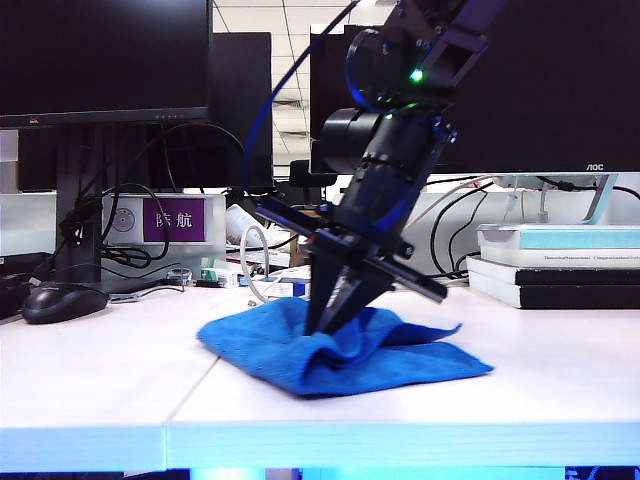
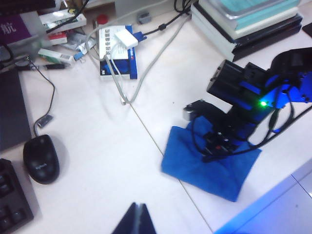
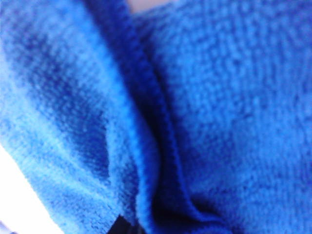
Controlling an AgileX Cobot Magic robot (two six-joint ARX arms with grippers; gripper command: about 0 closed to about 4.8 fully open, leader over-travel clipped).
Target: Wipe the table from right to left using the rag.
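Lying crumpled on the table point(image 1: 90, 390), the rag point(image 1: 420, 362) sits just right of the panel seam, near the front edge, roughly mid-desk. Right gripper point(image 1: 335, 322) comes down into its middle, jaws clenched on a raised fold of cloth; right wrist view is filled with blue nubby fabric and a deep crease where it is pinched. Rag looks soft, light, floppy, likely to bunch and drag, not slide flat, so edges may curl under during a sweep. Best hold, as judged: the central ridge already pinched, pressed down so more cloth meets the surface. No fragility; slip risk is the fold pulling out of the jaws.

Left gripper point(image 2: 138, 218) hangs above the near-left part of the desk, well apart from the rag; only the dark fingertips show, pressed together, holding nothing.

Mouse point(image 1: 62, 301) lies far left, well clear for now but in the sweep's path. Books point(image 1: 560, 262) stack at far right. Cables and small boxes clutter the far side, under the monitors point(image 1: 105, 55). Wipe seems partway; the left panel is not yet covered.
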